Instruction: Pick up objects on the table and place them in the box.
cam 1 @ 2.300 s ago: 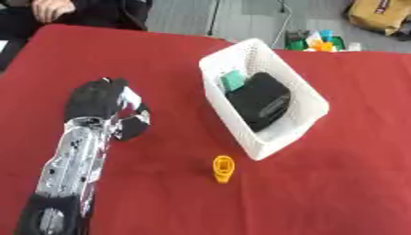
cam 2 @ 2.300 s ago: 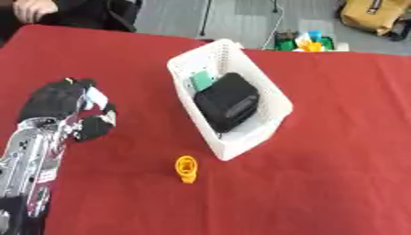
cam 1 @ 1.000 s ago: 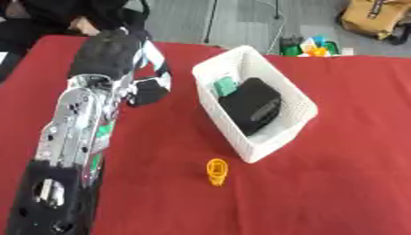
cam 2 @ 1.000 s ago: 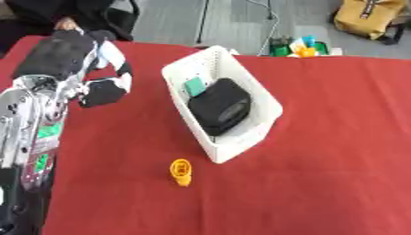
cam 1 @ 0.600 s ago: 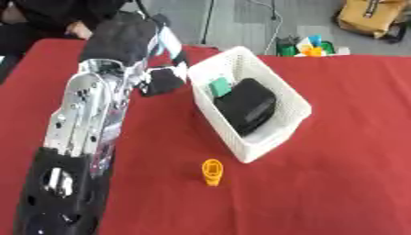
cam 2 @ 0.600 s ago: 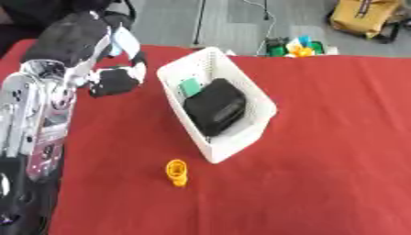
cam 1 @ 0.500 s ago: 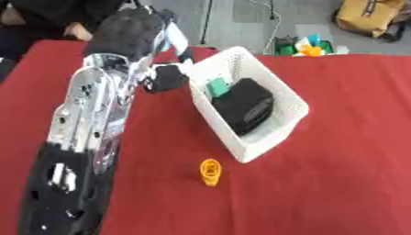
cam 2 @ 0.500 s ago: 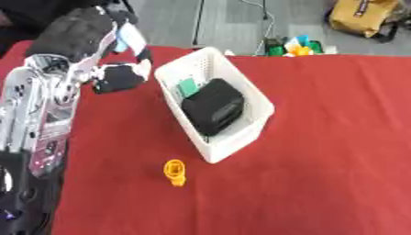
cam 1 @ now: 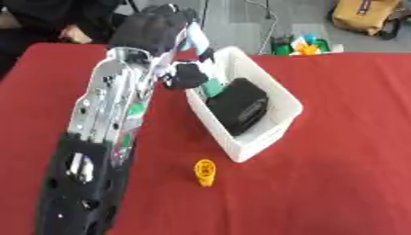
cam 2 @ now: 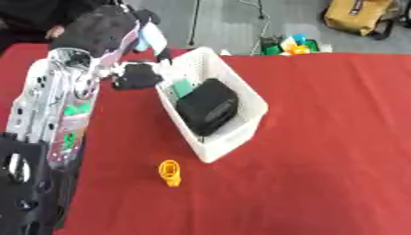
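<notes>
Left eye view: the left hand (cam 1: 164, 34) reached to 12 o'clock, fingers open and empty at the box's (cam 1: 277, 94) far-left rim. One box, holding one black item (cam 1: 237, 104) and apparently one green one.

Right eye view: one orange object (cam 2: 169, 173) lay on the red surface (cam 2: 321, 160) at 6 o'clock. Since 0.5 s ago, the hand had moved closer to the box.

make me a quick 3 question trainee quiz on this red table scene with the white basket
1. True or false: the small orange object lies inside the white plastic basket.
2. Which hand is at the basket's rim: A left, B right?
3. Fill in: the large black item in the basket lies beside a ____ coloured one.

Key: 1 false, it is on the red tablecloth. 2 A, the left hand. 3 green.
</notes>
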Robot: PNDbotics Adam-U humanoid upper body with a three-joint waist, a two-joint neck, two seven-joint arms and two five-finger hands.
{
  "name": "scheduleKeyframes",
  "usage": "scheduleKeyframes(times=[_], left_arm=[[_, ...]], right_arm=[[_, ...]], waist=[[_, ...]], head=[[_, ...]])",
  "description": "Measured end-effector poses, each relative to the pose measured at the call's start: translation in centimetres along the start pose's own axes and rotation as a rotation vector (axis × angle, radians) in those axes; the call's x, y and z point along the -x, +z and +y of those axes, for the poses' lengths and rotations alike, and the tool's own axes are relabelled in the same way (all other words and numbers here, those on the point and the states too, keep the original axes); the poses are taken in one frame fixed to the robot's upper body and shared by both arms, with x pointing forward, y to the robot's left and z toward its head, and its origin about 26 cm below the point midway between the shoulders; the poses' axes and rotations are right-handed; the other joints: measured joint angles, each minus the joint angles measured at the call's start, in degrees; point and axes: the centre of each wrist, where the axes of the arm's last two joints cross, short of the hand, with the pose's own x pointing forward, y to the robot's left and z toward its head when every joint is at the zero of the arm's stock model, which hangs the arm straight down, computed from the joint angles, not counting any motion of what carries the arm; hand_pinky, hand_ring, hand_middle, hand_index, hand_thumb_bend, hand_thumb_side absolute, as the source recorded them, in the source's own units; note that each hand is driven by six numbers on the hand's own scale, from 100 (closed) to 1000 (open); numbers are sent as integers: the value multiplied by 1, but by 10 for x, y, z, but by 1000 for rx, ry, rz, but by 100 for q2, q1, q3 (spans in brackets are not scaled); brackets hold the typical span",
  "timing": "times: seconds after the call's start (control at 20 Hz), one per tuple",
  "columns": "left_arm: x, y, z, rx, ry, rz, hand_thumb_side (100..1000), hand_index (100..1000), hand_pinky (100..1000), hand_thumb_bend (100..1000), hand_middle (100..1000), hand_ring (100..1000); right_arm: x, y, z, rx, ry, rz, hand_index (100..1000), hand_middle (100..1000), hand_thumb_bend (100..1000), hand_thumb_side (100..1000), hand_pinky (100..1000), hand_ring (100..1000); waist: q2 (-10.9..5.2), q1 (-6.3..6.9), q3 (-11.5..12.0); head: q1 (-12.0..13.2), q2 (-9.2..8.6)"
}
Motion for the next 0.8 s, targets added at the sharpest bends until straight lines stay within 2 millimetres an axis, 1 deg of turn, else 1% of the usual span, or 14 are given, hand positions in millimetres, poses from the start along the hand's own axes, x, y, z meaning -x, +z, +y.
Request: scheduleKeyframes(times=[0.2,0.45,0.8], left_arm=[[-6,-10,-11,44,-21,-21,579,898,771,100,466,606],[-13,-20,-27,100,-36,-37,604,897,778,100,469,617],[-20,-34,-51,179,-53,-44,625,897,786,100,474,628]], right_arm=[[0,0,0,-3,-3,1,740,617,157,993,781,770],[0,0,1,-6,-6,0,740,617,159,994,781,770],[0,-2,3,-6,-14,-5,741,617,160,995,781,770]], waist=[[0,27,-28],[0,30,-75],[21,57,-125]], head=[[10,0],[19,0],[22,-5]])
